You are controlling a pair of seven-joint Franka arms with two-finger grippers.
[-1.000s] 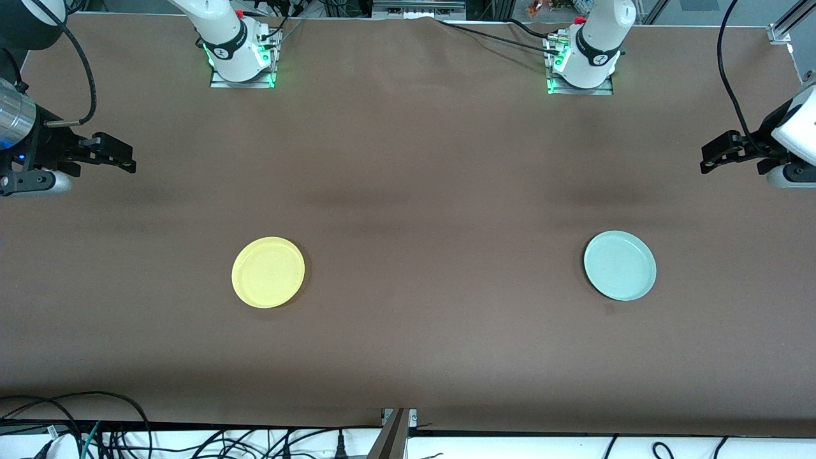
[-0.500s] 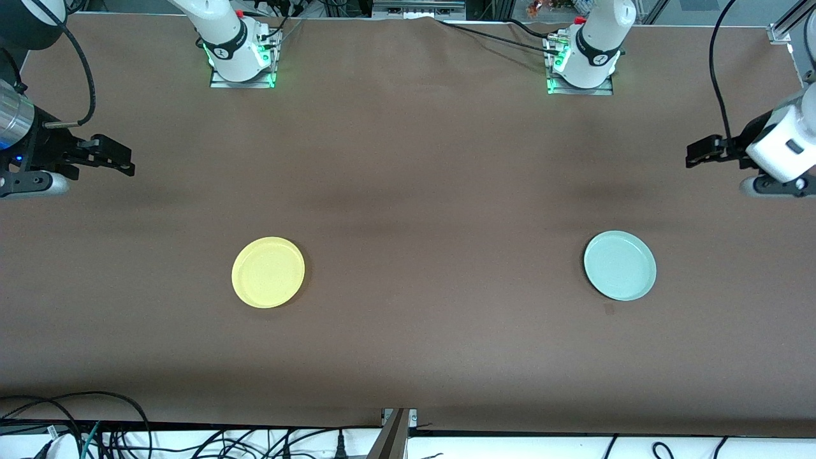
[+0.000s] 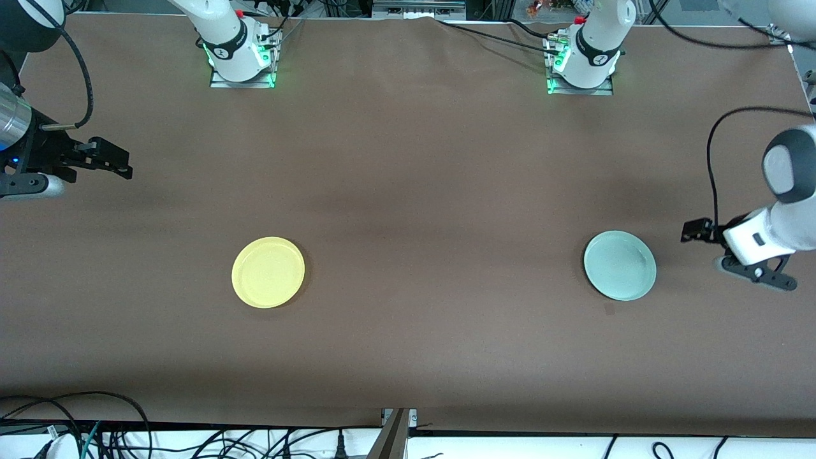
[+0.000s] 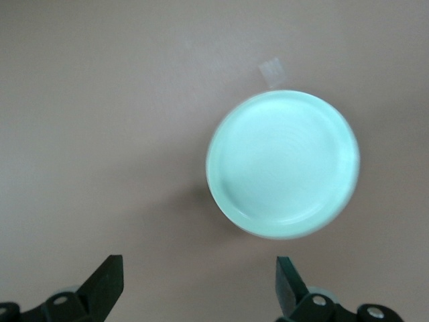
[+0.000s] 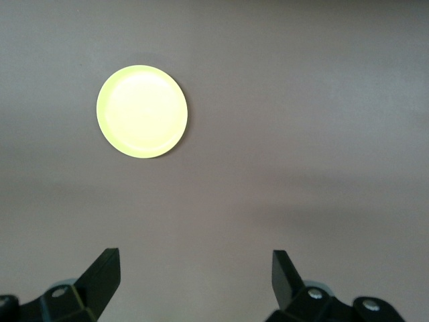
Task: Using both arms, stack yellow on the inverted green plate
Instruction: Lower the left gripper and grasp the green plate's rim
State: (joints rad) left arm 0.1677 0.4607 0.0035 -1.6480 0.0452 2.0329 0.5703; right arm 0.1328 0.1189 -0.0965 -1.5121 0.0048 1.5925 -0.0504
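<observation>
Brown table (image 3: 408, 191) holds yellow (image 3: 268, 272), green plate (image 3: 619, 265) well apart.

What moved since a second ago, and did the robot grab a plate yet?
The left gripper came down toward the front camera, to beside the green plate, jaws open and empty. The right gripper barely shifted, waiting open at its end of the table. The green plate and the yellow plate stayed put. Nothing was grabbed.
</observation>
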